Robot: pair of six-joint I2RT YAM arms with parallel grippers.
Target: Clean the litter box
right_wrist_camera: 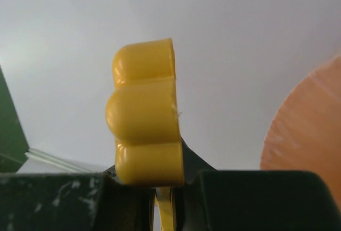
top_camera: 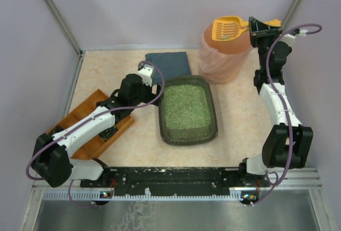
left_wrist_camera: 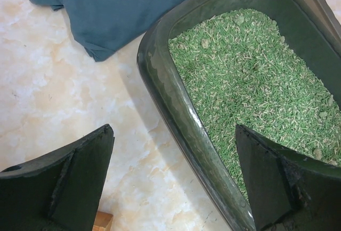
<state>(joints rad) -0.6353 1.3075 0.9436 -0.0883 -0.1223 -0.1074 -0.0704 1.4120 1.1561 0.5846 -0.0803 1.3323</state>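
There are two arms. The left arm reaches from its base out across the wooden tray [top_camera: 88, 108] and bends down at the wrist. The left gripper [left_wrist_camera: 175, 140] hangs low over the left rim of the litter box [top_camera: 161, 115]. Its two fingers are wide open and hold nothing. In the left wrist view, one finger [left_wrist_camera: 80, 172] is over the bare table [top_camera: 106, 71] and the other is over the green litter, with the rim between them.

The right arm stands tall on the right side and curves up and back. The right gripper [top_camera: 259, 30] is high up, next to the top of the peach bin [top_camera: 224, 60]. Its fingers are closed tight on the handle of the yellow scoop [top_camera: 226, 29]. The scoop's head sits over the mouth of the bin.

There is one litter box. It sits flat in the middle of the table, and green litter covers its floor. There is one scoop, one bin, one wooden tray and one blue cloth [top_camera: 168, 63]. The cloth lies just behind the litter box, touching its far rim.
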